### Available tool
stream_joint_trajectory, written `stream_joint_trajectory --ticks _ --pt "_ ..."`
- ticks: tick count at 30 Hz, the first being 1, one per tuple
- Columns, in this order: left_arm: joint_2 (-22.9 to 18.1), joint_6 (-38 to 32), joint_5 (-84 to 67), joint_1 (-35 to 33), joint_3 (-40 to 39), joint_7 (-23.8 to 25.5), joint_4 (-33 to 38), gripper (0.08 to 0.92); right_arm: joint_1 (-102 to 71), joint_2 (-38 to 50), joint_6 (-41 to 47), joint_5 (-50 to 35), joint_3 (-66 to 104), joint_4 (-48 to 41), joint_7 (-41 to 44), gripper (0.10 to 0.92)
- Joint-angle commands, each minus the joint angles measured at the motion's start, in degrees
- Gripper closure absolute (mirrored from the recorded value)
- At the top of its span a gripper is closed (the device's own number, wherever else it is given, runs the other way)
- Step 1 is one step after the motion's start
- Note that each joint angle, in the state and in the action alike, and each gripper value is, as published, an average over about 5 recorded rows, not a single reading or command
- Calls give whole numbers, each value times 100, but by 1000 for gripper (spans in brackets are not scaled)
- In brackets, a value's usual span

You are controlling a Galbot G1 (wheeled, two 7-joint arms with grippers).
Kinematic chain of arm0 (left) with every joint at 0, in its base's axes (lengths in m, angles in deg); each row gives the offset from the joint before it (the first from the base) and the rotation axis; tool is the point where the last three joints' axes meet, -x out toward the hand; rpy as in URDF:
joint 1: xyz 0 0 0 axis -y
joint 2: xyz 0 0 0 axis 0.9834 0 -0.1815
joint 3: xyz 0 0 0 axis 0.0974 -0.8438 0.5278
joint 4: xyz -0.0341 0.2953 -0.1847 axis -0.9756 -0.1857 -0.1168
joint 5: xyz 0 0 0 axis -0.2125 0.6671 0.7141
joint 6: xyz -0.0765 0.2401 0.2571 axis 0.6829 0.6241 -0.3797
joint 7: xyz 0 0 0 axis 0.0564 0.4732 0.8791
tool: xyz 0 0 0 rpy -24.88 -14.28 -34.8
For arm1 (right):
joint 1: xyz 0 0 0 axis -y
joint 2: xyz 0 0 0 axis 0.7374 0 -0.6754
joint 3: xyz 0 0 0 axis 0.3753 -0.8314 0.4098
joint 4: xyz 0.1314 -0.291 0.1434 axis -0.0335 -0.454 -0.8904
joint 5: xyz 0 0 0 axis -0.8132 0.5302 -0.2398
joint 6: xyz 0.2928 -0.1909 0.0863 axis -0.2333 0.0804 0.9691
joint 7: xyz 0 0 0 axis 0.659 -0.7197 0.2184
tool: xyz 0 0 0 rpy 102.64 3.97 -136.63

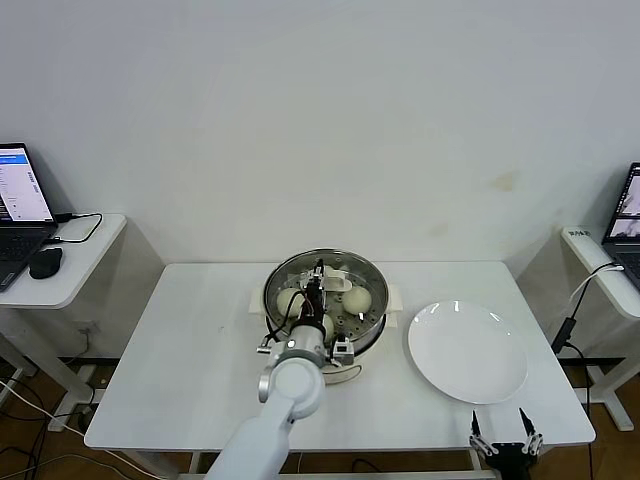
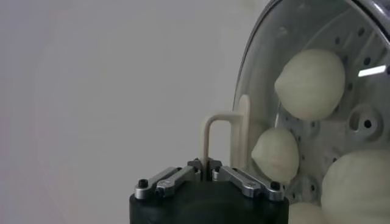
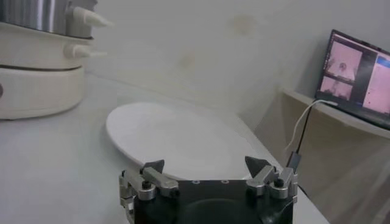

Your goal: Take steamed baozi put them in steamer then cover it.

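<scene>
Cover (image 2: 292, 73) rests on steamer (image 1: 325, 290); left pincer (image 2: 207, 165) nearly together around its handle (image 2: 222, 137). Snagging while withdrawing could drag it off-centre.

The steamer (image 1: 372, 276) is shiny polished steel on a matt cream plastic base. Its clear glass cover (image 2: 292, 42) carries a smooth cream plastic handle (image 2: 226, 140). The baozi (image 2: 311, 83) look matt, softly wrinkled dough. At the steamer's 3 o'clock lies a glossy white plate (image 1: 468, 352) on the smooth matt white table (image 1: 190, 350).
</scene>
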Motion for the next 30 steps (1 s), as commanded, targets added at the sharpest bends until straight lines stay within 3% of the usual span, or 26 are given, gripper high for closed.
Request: stream_joint_trajectory --ticks 1,7,12,15,17,21,24,30 --pt "98 -41 -97 -307 -3 -72 633 655 -22 1 -11 14 -46 4 -2 202" --pt "482 -158 -779 -848 17 -334 1457 482 -81 6 -11 8 -34 47 1 203" --pt "1180 -353 -2685 -1605 411 -733 2369 344 -124 7 -13 -7 -31 77 10 202" --pt "1676 -830 -4379 -2222 879 -1340 2784 258 -164 8 -23 -54 -59 100 31 202" --pt "1877 -1677 -5906 -2747 1335 -1825 2782 211 -212 11 -56 -93 -93 135 56 203" --pt "1818 -3433 -8131 -3700 2474 -2285 2382 180 -350 21 -175 -167 -202 262 129 203" --pt "1796 -3602 -9179 -4150 2905 -2431 2256 177 -476 62 -317 -300 -336 403 208 203" --pt "1972 -3717 -10430 -4679 2983 -2476 2056 177 -768 371 -542 -839 -754 684 350 202"
